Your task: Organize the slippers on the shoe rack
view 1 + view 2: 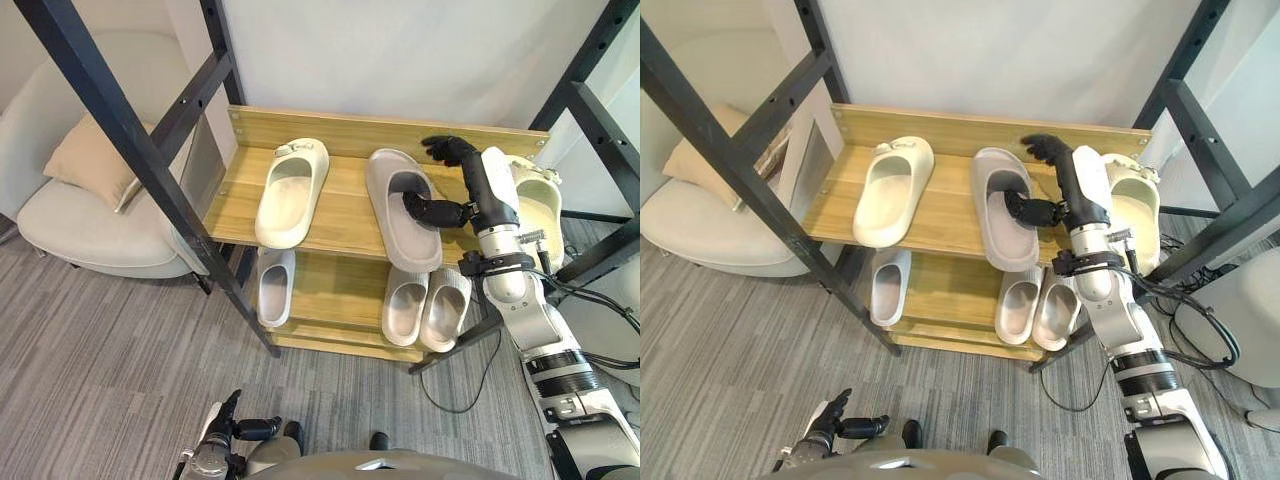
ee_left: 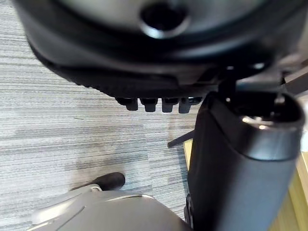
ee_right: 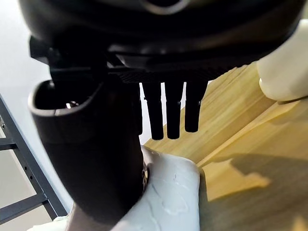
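Observation:
On the wooden shoe rack's top shelf (image 1: 340, 225) lie a cream slipper (image 1: 290, 190) at the left, a grey slipper (image 1: 400, 215) in the middle and a second cream slipper (image 1: 540, 200) at the right end, partly behind my right arm. My right hand (image 1: 464, 160) is over the grey slipper's right side, open. Its thumb (image 3: 91, 159) reaches into the slipper's strap opening and its fingers (image 3: 166, 113) bend to the left in front of the back board. The lower shelf holds one grey slipper (image 1: 275, 285) at the left and a grey pair (image 1: 425, 305) at the right. My left hand (image 1: 225, 435) hangs low, relaxed.
Slanted black metal beams (image 1: 150, 160) cross in front of the rack's left end, and more beams (image 1: 590, 70) stand at its right. A light armchair (image 1: 80, 235) with a cushion (image 1: 90, 160) stands to the left. A white wall is behind and grey carpet (image 1: 120, 370) in front.

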